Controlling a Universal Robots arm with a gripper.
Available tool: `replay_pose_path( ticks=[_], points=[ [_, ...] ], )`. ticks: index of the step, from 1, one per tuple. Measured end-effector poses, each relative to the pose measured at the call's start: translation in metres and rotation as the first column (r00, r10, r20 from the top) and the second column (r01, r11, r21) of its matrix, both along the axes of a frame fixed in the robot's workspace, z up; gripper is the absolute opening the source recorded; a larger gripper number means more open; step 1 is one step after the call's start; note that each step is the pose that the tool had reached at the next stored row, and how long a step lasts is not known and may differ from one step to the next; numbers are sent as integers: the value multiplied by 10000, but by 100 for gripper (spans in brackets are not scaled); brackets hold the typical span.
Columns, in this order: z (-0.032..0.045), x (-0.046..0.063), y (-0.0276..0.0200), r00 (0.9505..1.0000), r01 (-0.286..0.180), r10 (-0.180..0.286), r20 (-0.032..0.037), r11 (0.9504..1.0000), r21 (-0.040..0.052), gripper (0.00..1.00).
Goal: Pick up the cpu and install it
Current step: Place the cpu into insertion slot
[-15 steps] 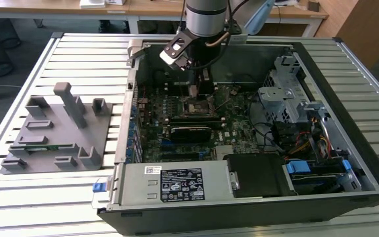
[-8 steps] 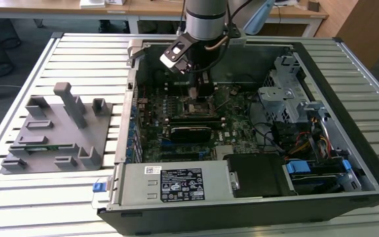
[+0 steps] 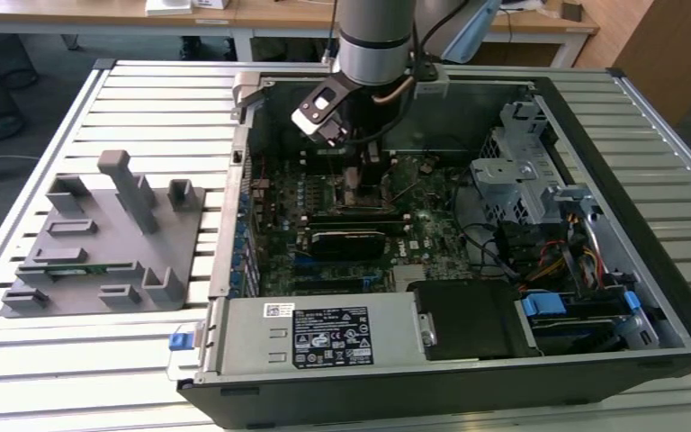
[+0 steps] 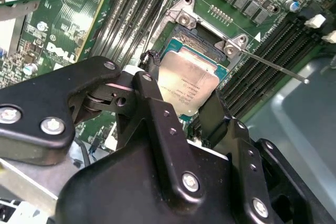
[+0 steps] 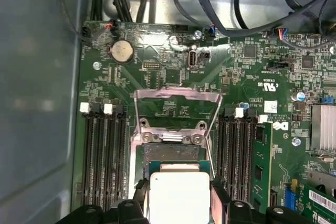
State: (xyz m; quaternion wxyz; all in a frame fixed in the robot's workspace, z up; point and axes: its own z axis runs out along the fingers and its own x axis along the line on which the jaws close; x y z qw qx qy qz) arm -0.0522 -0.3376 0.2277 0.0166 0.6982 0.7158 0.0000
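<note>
**Cpu clamped above the socket**

We see the matte black hand clenched on the flat square chip, fingers against opposite edges. Its pale brushed-metal top faces up, just over the open metal-framed socket on the glossy green motherboard.

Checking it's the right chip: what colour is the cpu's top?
The cpu is pale silver, clearest in the second wrist view.
</note>
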Motion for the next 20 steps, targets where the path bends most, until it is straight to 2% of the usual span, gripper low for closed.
replay_pose_path(
  ticks=[8,20],
  points=[
    [-114,1,0,10000,8,-8,0,10000,0,55],
    [-160,3,3,10000,15,-15,1,10000,0,55]
  ],
)
